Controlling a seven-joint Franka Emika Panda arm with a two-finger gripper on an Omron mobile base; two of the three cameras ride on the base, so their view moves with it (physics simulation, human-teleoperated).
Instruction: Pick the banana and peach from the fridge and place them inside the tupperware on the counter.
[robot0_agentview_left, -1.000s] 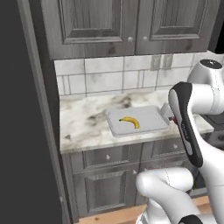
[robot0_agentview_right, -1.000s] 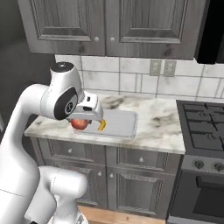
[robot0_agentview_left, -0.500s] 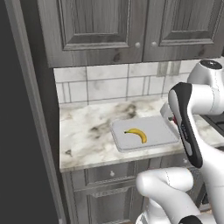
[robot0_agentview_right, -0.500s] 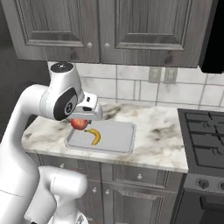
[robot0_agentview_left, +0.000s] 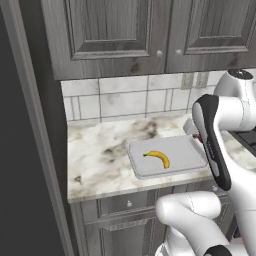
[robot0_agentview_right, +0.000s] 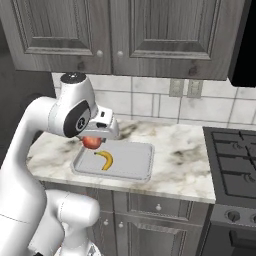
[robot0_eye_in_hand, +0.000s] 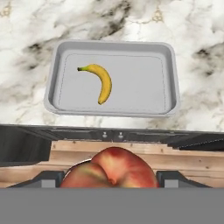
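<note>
My gripper (robot0_agentview_right: 94, 138) is shut on the peach (robot0_agentview_right: 90, 142), a round red-orange fruit held up, seen at the tupperware's (robot0_agentview_right: 135, 161) far left corner in the right base view. In the hand view the peach (robot0_eye_in_hand: 109, 169) sits between the finger tips of the gripper (robot0_eye_in_hand: 109, 179), above the cabinet front, with the tupperware (robot0_eye_in_hand: 140, 83) ahead. The yellow banana (robot0_eye_in_hand: 103, 82) lies in the tray's left half. The left base view shows the banana (robot0_agentview_left: 159, 158) in the tupperware (robot0_agentview_left: 185, 154), with the gripper mostly hidden behind my arm. The fridge's shelves are out of view.
Dark wood-grain cabinets (robot0_agentview_right: 125, 30) hang above the tiled wall. A black stove (robot0_agentview_right: 232, 167) adjoins the counter on the right. Drawers with round knobs (robot0_agentview_left: 129, 203) sit below the counter (robot0_agentview_left: 95, 155). A tall dark grey panel (robot0_agentview_left: 30, 130) bounds its left end.
The whole picture has shifted, so the base has moved and the tupperware sits more centred in front. The peach stays in the gripper; the banana has not moved in the tray.
</note>
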